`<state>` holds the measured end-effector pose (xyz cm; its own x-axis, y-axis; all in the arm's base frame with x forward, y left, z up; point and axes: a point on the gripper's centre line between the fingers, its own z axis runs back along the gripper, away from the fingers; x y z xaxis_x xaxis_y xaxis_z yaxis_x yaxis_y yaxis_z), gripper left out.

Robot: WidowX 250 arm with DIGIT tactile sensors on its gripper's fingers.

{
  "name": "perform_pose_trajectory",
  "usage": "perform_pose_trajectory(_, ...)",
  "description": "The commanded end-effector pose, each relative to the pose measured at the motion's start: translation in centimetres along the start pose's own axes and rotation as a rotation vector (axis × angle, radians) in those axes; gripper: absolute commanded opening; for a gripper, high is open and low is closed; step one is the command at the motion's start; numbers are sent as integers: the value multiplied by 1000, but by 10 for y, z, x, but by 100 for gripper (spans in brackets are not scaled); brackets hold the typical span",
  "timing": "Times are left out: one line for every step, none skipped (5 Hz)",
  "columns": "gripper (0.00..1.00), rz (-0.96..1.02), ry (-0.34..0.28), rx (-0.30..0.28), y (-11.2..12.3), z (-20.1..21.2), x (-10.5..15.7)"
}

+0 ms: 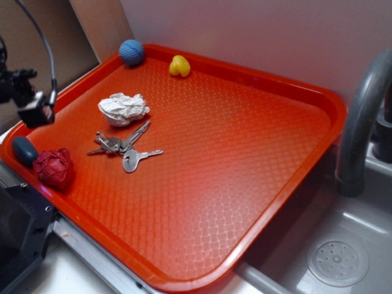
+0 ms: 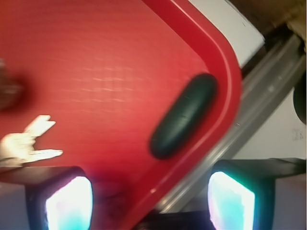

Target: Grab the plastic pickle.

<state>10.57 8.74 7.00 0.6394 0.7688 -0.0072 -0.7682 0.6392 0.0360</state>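
Fingers (image 2: 149, 203) apart, empty | plastic pickle (image 2: 183, 116) against tray rim (image 2: 225, 52) | red ball (image 1: 54, 168) near pickle

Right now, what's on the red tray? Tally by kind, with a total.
Balls: 2, the blue ball and the dark red ball
Plastic pickle: 1
Yellow toy: 1
Crumpled white paper: 1
Key bunch: 1
Total: 6 on the tray

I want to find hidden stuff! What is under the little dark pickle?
Only the orange tray shows under the plastic pickle, which lies against the tray's raised rim. The spot right beneath it is covered, so nothing more can be seen.
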Motion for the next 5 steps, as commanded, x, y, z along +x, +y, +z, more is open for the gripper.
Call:
perform_pose_trajectory(100,-97,9,-83,17,-33,10)
perform_pose_trajectory(100,-117,43,-79,12,-42,21)
perform_pose_trajectory(100,-61,119,-58,10,-55,26)
perform_pose_trajectory(100,-89,155,-53,-4,-59,31)
perform_pose_trajectory(100,-95,181,-68,-13,-64,27)
